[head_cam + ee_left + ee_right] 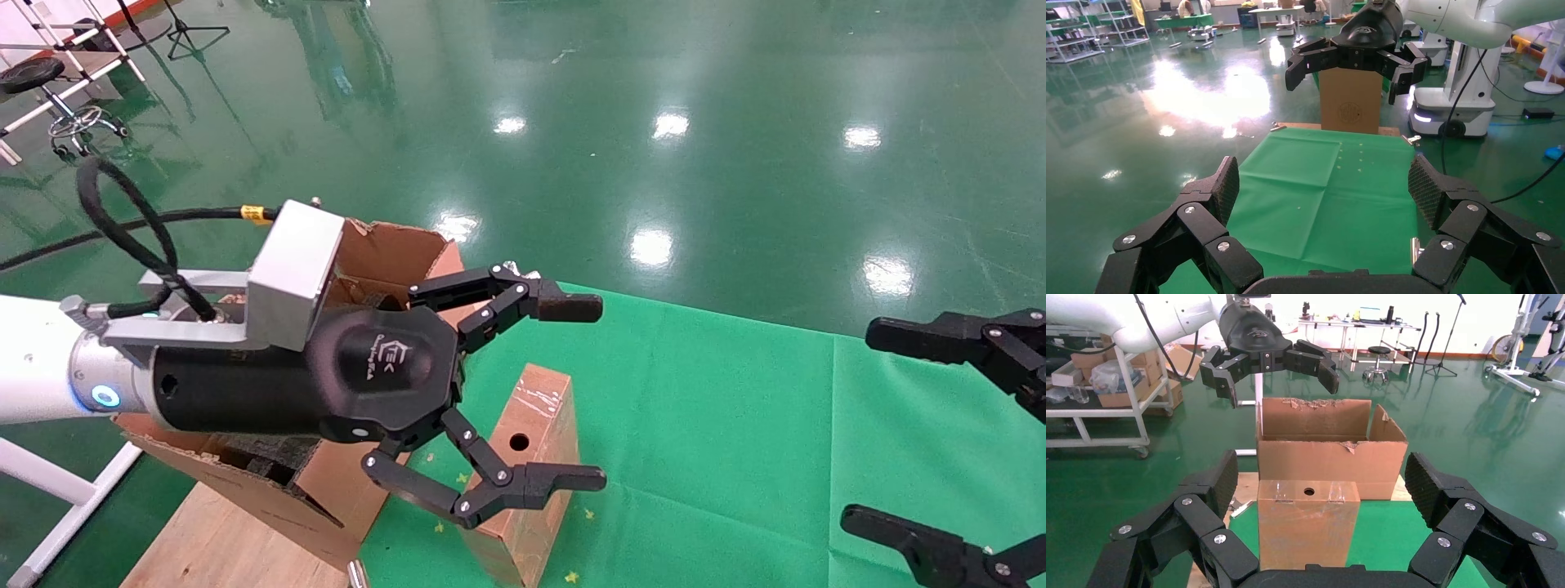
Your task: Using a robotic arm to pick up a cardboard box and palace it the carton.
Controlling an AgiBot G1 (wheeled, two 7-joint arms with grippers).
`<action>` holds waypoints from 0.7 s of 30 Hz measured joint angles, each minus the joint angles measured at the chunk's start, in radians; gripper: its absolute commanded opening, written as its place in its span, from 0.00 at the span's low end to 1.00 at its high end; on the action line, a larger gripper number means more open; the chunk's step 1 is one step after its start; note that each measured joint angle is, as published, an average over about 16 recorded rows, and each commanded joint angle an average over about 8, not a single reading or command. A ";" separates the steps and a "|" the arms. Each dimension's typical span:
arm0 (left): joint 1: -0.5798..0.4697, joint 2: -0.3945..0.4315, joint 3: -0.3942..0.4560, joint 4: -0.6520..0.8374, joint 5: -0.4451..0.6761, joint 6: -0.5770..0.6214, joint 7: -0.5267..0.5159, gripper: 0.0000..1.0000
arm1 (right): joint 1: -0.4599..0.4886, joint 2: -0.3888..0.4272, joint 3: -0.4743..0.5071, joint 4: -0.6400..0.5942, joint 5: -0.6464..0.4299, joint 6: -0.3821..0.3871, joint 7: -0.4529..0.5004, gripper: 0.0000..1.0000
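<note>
The small taped cardboard box (531, 441) stands upright on the green cloth (735, 408), with a round hole in its top face. It shows between my right gripper's fingers in the right wrist view (1308, 523). The large carton (384, 253) with ragged flaps stands just behind it, to its left, and also shows in the right wrist view (1330, 456). My left gripper (584, 392) on the white robotic arm (33, 359) is open and empty, hovering above the box beside the carton. It also shows in the right wrist view (1269, 358). My right gripper (878, 429) is open and empty, away from the box at the right.
The carton rests on a wooden board (221, 539) at the cloth's left edge. Another brown box (1350, 101) with a round stamp stands past the cloth's right end. A white robot base (1450, 110) stands on the green floor there. Shelves (1125, 386) and a stool (49, 90) stand farther off.
</note>
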 measured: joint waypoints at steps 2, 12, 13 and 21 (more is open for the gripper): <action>0.000 0.000 0.000 0.000 0.000 0.000 0.000 1.00 | 0.000 0.000 0.000 0.000 0.000 0.000 0.000 1.00; 0.000 0.000 0.000 0.000 0.000 0.000 0.000 1.00 | 0.000 0.000 0.000 0.000 0.000 0.000 0.000 1.00; 0.000 0.000 0.000 0.000 0.000 0.000 0.000 1.00 | 0.000 0.000 0.000 0.000 0.000 0.000 0.000 1.00; -0.003 -0.006 0.007 -0.008 0.029 -0.011 -0.001 1.00 | 0.000 0.000 0.000 0.000 0.000 0.000 0.000 0.45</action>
